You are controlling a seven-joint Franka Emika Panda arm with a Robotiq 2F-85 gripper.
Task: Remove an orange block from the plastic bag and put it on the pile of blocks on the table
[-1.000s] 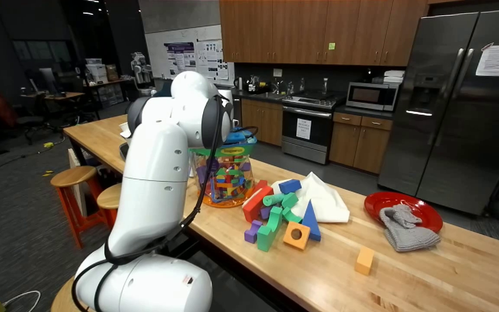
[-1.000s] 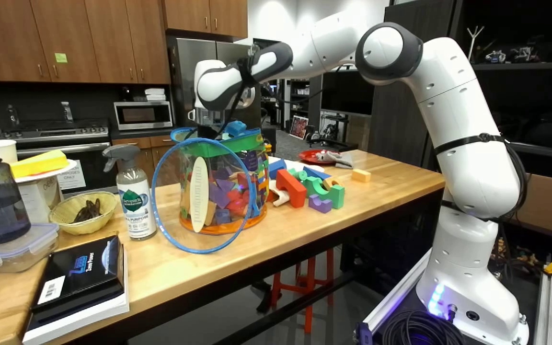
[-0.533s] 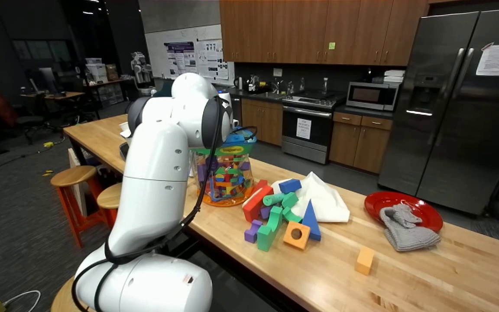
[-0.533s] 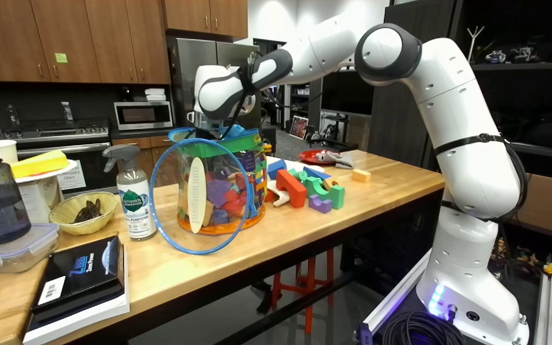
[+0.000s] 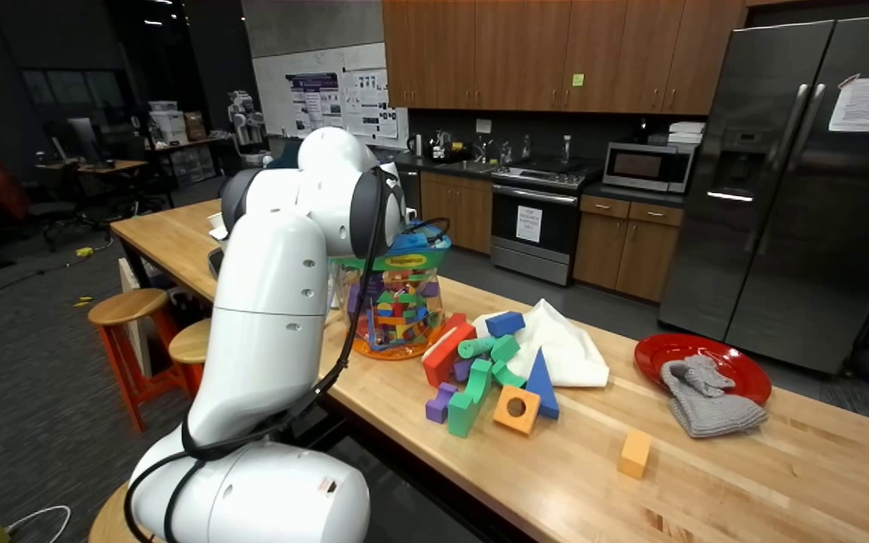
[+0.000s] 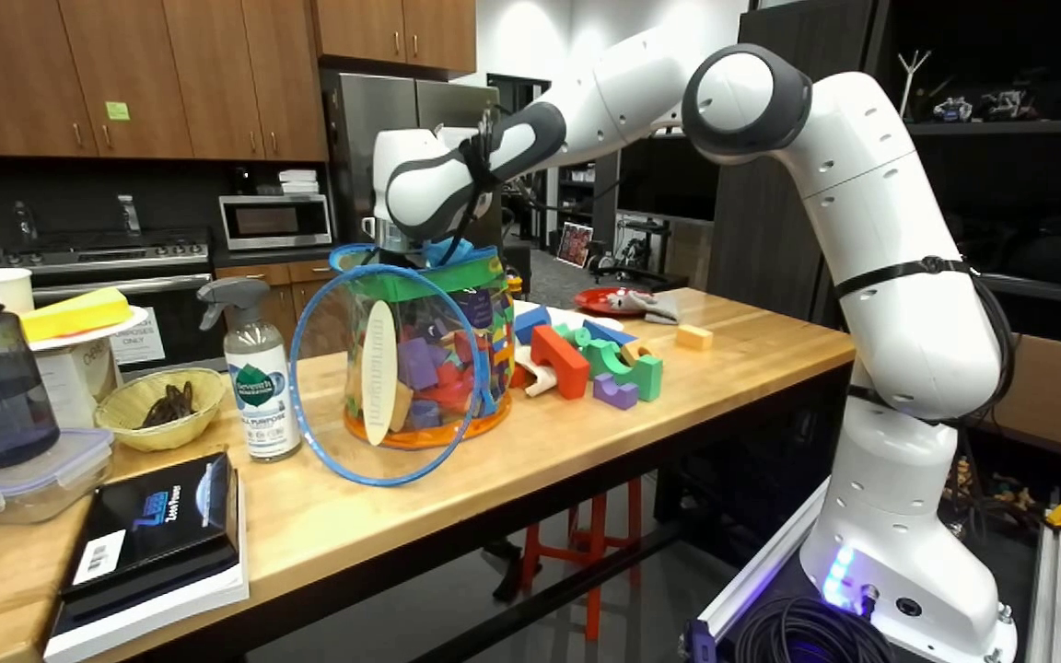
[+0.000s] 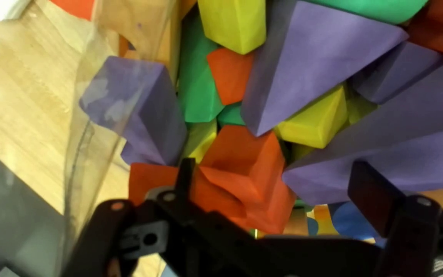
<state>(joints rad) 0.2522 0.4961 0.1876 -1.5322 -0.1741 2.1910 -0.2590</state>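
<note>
The clear plastic bag (image 6: 484, 276) with a green rim stands on the table and shows multicoloured blocks through its walls; it also shows in an exterior view (image 5: 404, 262), partly behind my arm. My gripper (image 7: 275, 181) points down into the bag, open, its fingers apart above red-orange blocks (image 7: 240, 173) and a long purple block (image 7: 379, 154). Nothing is between the fingertips. A light-orange block (image 7: 140, 23) lies at the upper left of the wrist view, near the bag wall. The pile of blocks (image 5: 477, 382) lies beside the bag, also in an exterior view (image 6: 560, 361).
A lone orange cube (image 5: 635, 454) lies apart from the pile. A white cloth (image 5: 574, 354) is behind the pile, and a red dish (image 5: 657, 351) with grey cloth is beyond. A spray bottle (image 6: 261, 387), basket (image 6: 130, 405) and black box (image 6: 153, 525) stand near the bag.
My hand has moved down a little into the bag's mouth and shifted slightly. The bag has swayed slightly, and blocks inside have shifted a little. The pile has not moved.
</note>
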